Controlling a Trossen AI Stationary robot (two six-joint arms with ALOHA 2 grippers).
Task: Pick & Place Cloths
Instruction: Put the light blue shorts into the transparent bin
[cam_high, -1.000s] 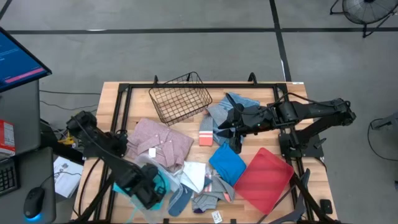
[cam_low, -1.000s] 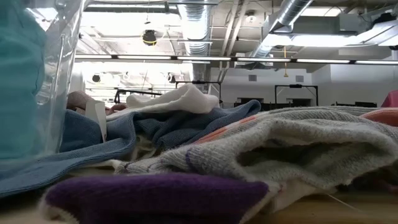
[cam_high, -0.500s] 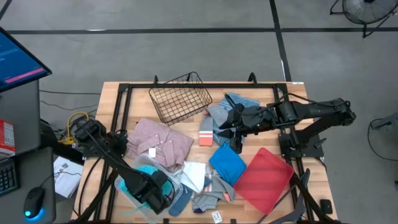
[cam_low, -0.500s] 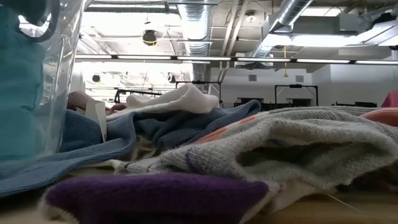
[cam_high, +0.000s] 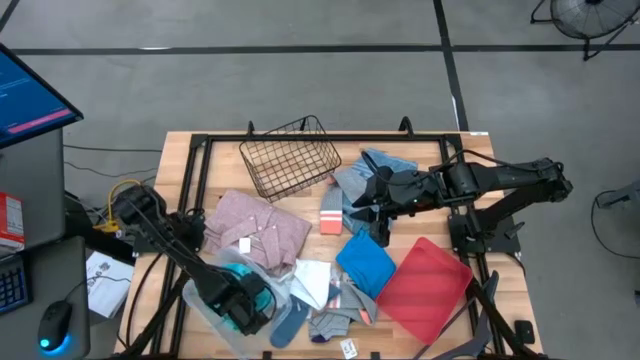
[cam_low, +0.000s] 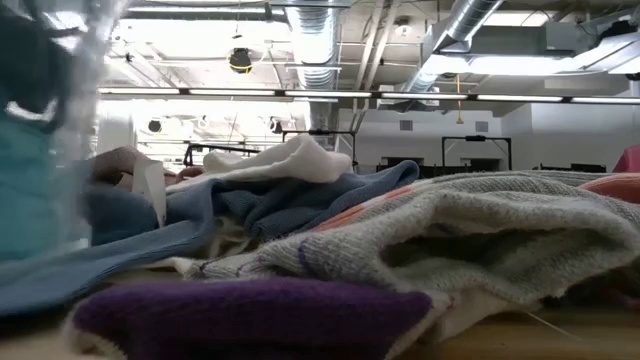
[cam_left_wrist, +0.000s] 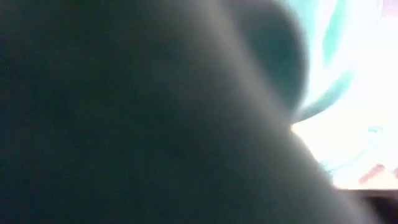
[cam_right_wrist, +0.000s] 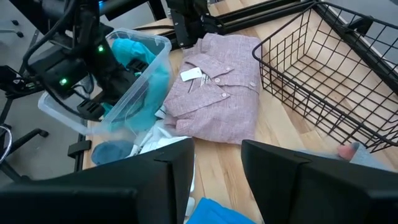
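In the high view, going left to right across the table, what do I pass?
Left gripper in the clear bin → pink shirt → bright blue cloth → red cloth.

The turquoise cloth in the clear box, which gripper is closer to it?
The left one. The left gripper is down inside the clear box, right at the turquoise cloth. The right gripper hangs far across the table, beside the wire basket.

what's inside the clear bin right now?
The clear plastic bin holds a turquoise cloth, and the left gripper reaches into it. The bin's bottom is covered by the cloth and gripper, so anything under them cannot be seen.
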